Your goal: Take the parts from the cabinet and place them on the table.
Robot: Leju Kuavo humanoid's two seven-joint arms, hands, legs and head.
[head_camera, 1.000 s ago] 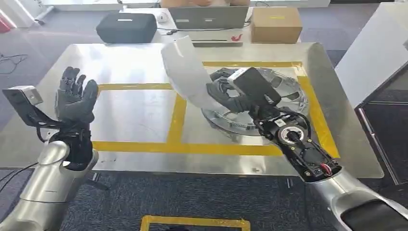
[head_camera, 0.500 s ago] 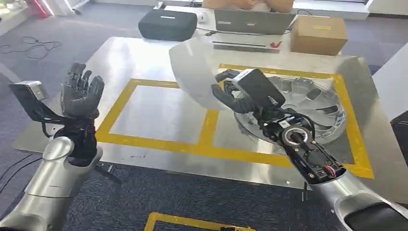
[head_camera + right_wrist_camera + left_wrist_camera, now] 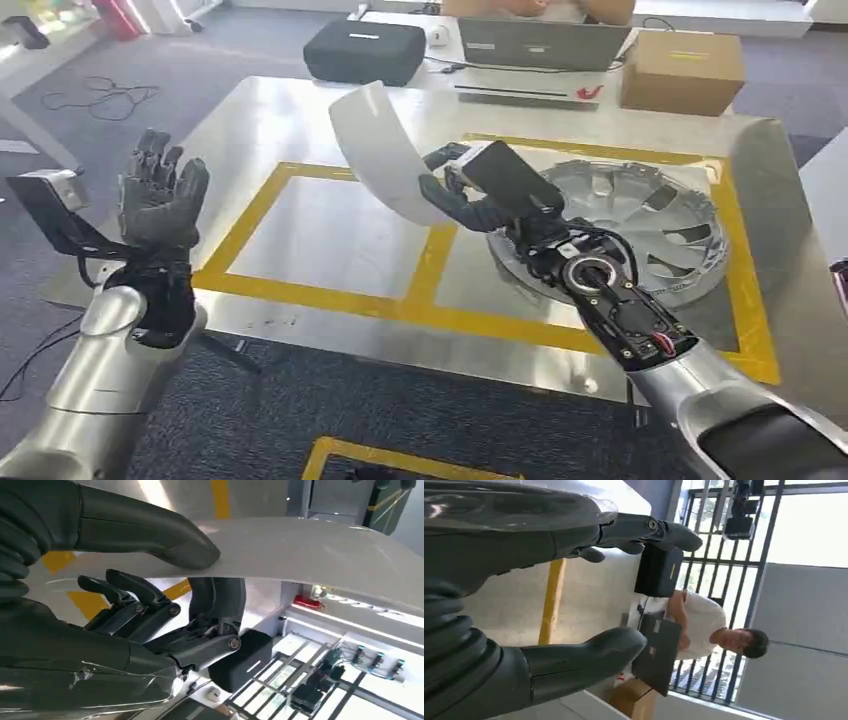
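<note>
Above the table [image 3: 300,120], the white curved part [image 3: 378,150] is held by the right hand [image 3: 470,200], its long axis rising away toward the left yellow-taped square [image 3: 330,235]. Left hand [image 3: 155,200] is raised nearby, fingers spread, empty.

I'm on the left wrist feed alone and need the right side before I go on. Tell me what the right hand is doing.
Observer: The right hand holds a curved white panel above the table, thumb on one face and fingers behind the other.
Operator: Say what lies under it.
Observer: A silver wheel cover lies flat in the right-hand yellow-taped square, beside and partly beneath that hand.
Operator: Report the neighbouring square.
Observer: In the head view, the left-hand taped square shows bare metal.
Operator: Give me the left hand from above.
Observer: The left hand is raised at the table's near left edge, fingers spread, holding nothing.
</note>
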